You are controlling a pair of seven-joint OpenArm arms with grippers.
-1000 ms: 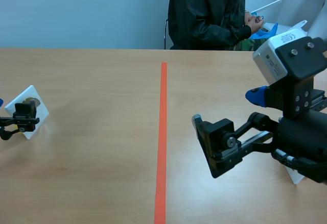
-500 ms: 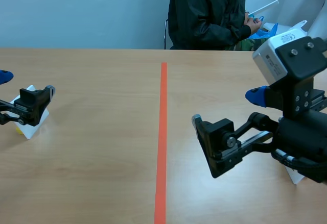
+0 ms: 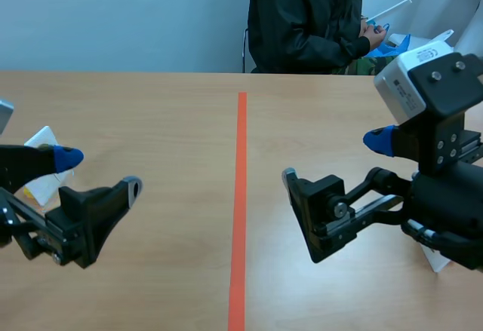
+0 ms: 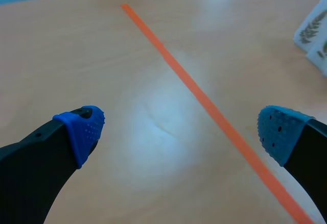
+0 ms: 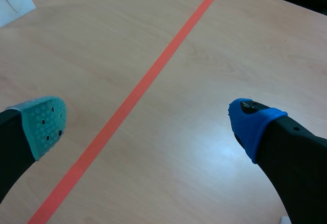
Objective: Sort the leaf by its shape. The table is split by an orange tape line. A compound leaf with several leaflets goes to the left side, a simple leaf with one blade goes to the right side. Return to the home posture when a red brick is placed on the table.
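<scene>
My left pincer [image 3: 99, 173] gapes wide, empty; the leaf card [image 3: 44, 139] stands on the table [image 3: 173, 120] near its ten o'clock, left of the orange tape line [image 3: 240, 195]; the right pincer [image 3: 333, 159], equally wide, is well apart.

Smooth wooden table [image 3: 151, 112], faint sheen

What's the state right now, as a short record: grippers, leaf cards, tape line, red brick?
left gripper: open, empty, over the table left of the tape line
right gripper: open, empty, right of the tape line
tape line: runs down the table's middle, nothing on it
left card: white, left side, partly behind the left arm; leaf shape unclear
right cards: white, right side; one shows a feathery leaf
red brick: none in view
person: across the table
</scene>
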